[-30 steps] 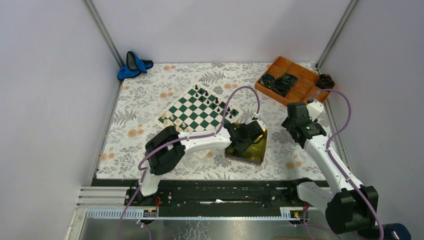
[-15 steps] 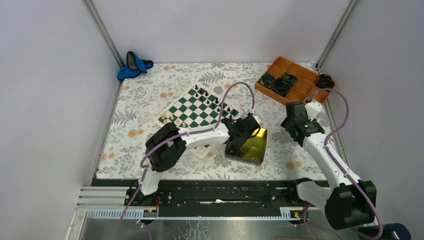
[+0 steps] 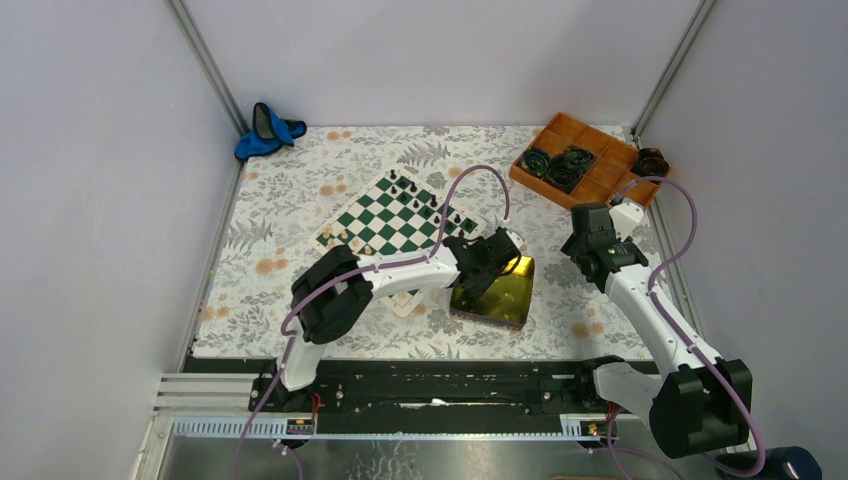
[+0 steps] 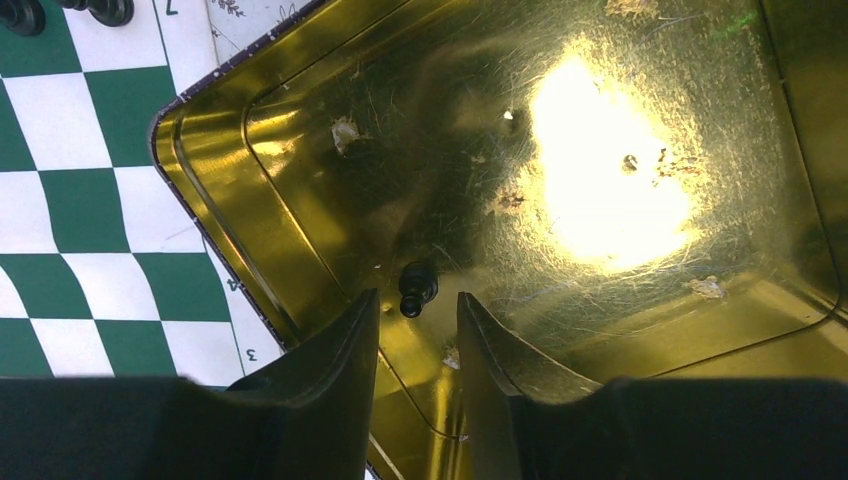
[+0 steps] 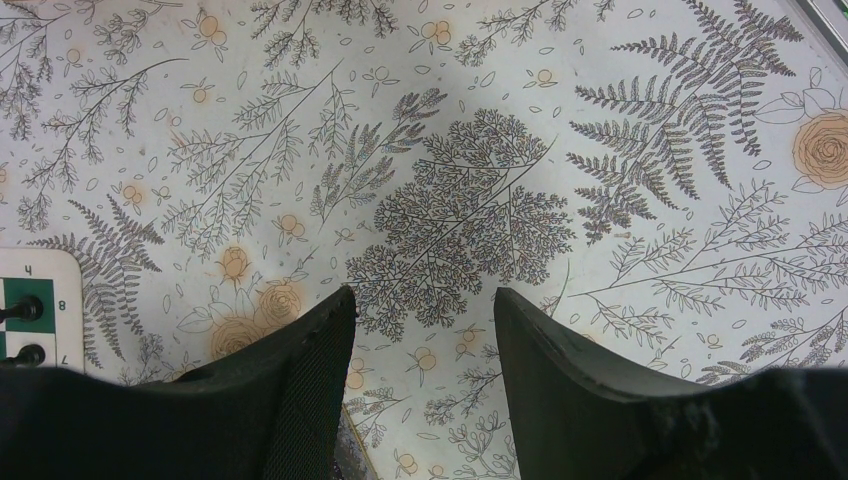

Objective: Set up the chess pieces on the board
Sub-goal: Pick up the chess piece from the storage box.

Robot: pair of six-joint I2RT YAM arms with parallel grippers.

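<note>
Hovering over the gold tin point(image 3: 505, 305) beside the board point(image 3: 385, 215) in top view, left gripper point(image 3: 497, 262); right gripper point(image 3: 588, 245) off over the cloth point(image 3: 300, 200). Left wrist cam: tip pinch on slick tin could squirt the black piece point(image 4: 416, 288) out. It lies just past the narrow-gapped tips, centred, ungripped. Right wrist cam: jaws wide, nothing btwn.

The floral-patterned bench point(image 3: 300, 200) carries a green-and-white checked chessboard point(image 3: 372, 218), a shiny gold square tin tray point(image 3: 510, 292) just beside it, an orange compartment tray point(image 3: 565, 128) and a blue-and-black object point(image 3: 268, 135) at the far corners
</note>
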